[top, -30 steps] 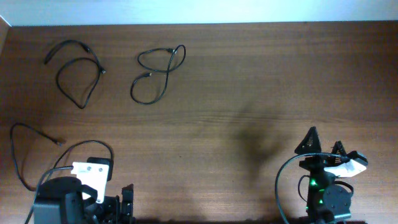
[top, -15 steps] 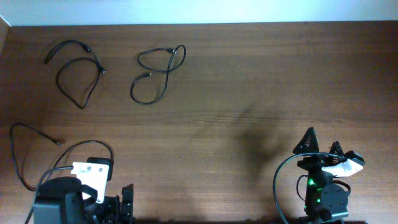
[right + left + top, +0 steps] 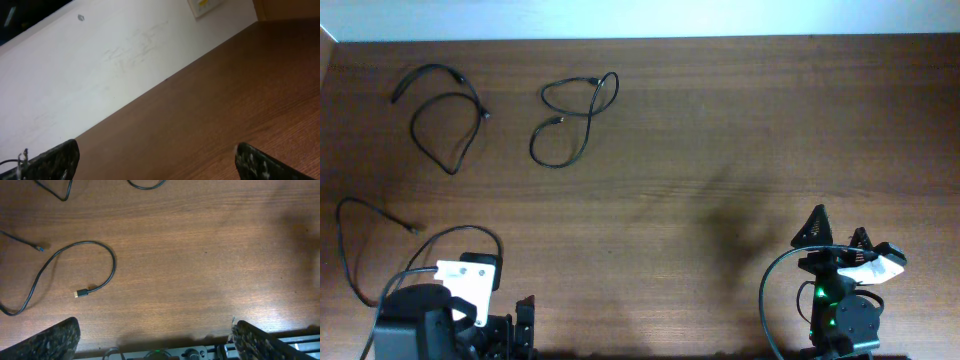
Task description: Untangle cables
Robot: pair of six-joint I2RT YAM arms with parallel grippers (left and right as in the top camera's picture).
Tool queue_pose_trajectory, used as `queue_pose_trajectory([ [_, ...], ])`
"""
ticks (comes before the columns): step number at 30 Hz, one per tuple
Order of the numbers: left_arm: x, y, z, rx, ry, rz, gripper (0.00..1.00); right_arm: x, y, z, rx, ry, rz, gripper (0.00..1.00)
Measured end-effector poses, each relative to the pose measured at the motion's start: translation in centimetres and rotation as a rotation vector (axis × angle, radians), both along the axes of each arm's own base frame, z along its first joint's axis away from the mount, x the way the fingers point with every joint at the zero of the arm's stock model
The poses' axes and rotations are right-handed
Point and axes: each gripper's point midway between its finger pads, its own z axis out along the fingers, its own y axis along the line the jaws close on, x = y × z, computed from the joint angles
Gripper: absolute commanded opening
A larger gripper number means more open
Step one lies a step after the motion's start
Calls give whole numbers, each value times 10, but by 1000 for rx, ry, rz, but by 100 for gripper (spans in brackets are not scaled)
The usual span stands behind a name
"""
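Observation:
Three thin black cables lie apart on the wooden table. One cable [image 3: 445,115] is a loose loop at the far left. A second cable [image 3: 570,120] is a figure-eight at the far centre-left. The third cable [image 3: 350,255] lies at the near left and curves toward my left arm. In the left wrist view this third cable [image 3: 107,262] curls, with a metallic plug end [image 3: 81,293]. My left gripper [image 3: 520,322] [image 3: 155,340] is open and empty at the near left edge. My right gripper [image 3: 838,233] [image 3: 160,162] is open and empty at the near right, far from all the cables.
A white wall [image 3: 100,65] runs behind the table's [image 3: 720,130] far edge. Thick black arm wires [image 3: 770,290] loop beside the right arm base, and another loops over the left arm base [image 3: 420,270]. The right arm casts a shadow [image 3: 730,225] on the table.
My right gripper has held still. The left arm and the cables have not moved.

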Motion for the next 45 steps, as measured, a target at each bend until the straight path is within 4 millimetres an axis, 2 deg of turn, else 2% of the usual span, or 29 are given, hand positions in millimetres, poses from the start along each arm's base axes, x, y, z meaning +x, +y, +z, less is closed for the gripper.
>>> queue_pose_trajectory([
  [5,-3,0,2,-1,-18,0,99,0,0,0,0,0,0,98],
  [8,-17,1,9,-7,-106,0,99,0,0,0,0,0,0,98],
  [10,-37,2,16,-14,-220,0,99,0,0,0,0,0,0,99],
  [14,-64,6,22,-16,-376,39,99,0,0,0,0,-1,0,98],
  [23,-84,7,24,-16,-485,58,99,0,0,0,1,-1,0,99],
  [30,-112,7,21,-20,-606,57,99,0,0,0,1,-2,0,98],
  [35,-112,7,22,-20,-608,57,99,0,0,0,0,-2,0,99],
  [37,-107,7,40,-21,-685,59,99,0,0,0,1,-2,0,99],
  [38,-103,8,60,-22,-768,61,99,0,0,0,1,-2,0,99],
  [40,-98,7,82,-25,-862,59,99,0,0,0,0,-2,0,98],
  [41,-90,8,95,-27,-917,60,99,0,0,0,1,-2,0,99],
  [42,-83,8,97,-27,-929,60,99,0,0,0,0,-1,0,98],
  [45,-44,8,84,-24,-902,63,99,0,0,0,0,0,0,98],
])
